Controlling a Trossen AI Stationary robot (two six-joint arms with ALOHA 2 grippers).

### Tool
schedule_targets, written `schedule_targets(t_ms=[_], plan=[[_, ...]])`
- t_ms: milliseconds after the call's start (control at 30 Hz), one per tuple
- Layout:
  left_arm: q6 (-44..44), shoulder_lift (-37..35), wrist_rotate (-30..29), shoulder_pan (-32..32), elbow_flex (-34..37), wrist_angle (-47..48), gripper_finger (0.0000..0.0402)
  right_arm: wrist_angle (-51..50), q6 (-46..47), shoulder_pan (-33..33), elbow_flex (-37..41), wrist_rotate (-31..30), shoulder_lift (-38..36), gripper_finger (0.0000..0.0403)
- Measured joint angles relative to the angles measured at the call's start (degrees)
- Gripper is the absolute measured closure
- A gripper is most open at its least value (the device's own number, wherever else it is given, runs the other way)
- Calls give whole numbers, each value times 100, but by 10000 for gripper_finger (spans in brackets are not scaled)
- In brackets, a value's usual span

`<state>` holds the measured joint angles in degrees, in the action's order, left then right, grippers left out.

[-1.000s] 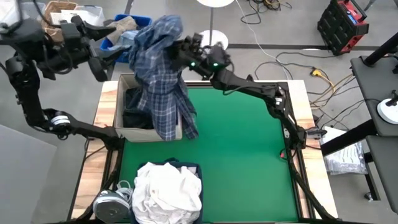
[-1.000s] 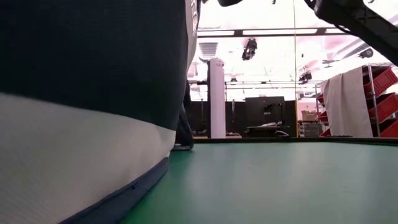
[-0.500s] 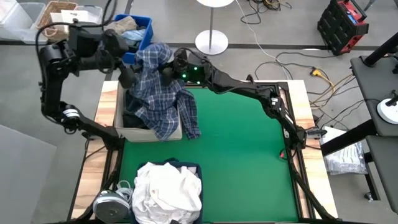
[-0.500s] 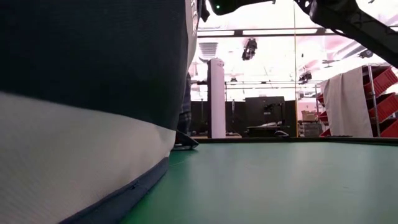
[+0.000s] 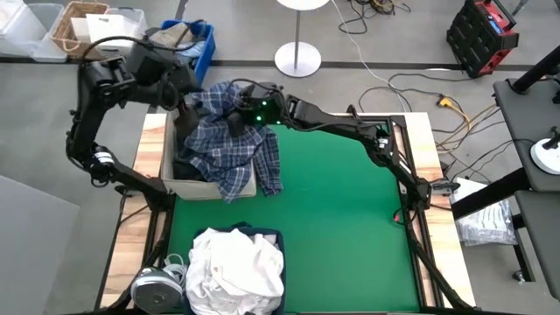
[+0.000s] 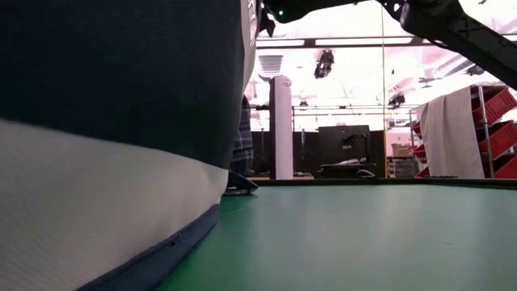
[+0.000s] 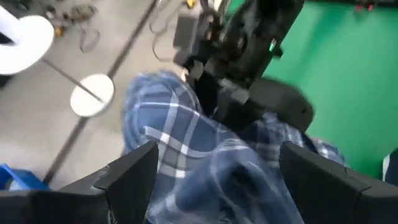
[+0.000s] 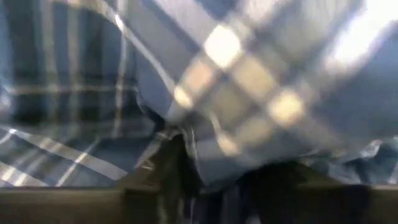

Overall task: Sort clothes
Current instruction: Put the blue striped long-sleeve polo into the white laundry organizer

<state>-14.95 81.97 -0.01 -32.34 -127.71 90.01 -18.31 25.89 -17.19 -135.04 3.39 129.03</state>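
High view: the plaid shirt (image 5: 229,144) lies over the bin (image 5: 175,185) at the mat's (image 5: 350,219) far-left corner, one tail spilling past the rim onto the green. The right gripper (image 5: 238,118) pinches the shirt; the left gripper (image 5: 188,112) is spread just beside it. White clothes (image 5: 236,267) fill the near-left bin. The mat's right half lies bare.

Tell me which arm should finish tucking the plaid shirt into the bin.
Probably the left. Its left claw stands open directly over the bin, and could push down the plaid shirt draped over the rim. The right claw is buried in the fabric, arm stretched across the table.
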Motion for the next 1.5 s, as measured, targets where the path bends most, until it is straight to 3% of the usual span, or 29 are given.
schedule_targets(t_ms=[267,500,733,1200,1333,1500], plan=[[-49,15,-77,0,1018,-73,93,-1604,-808,4,0,44,-527,138],[175,40,-788,-2,2080,-11,93,-3010,-1205,4,2,-27,-1022,92],[458,37,-867,-2,3161,-5,93,-3328,-1367,4,7,-188,-1383,116],[509,27,-405,-4,4690,-15,93,-4188,-1886,-37,173,-254,-1333,254],[504,25,-384,-9,4908,-3,93,-4165,-2271,-35,413,-204,-1333,255],[497,21,-376,-11,4977,-95,93,-4108,-2396,-33,989,-169,-1332,209]])
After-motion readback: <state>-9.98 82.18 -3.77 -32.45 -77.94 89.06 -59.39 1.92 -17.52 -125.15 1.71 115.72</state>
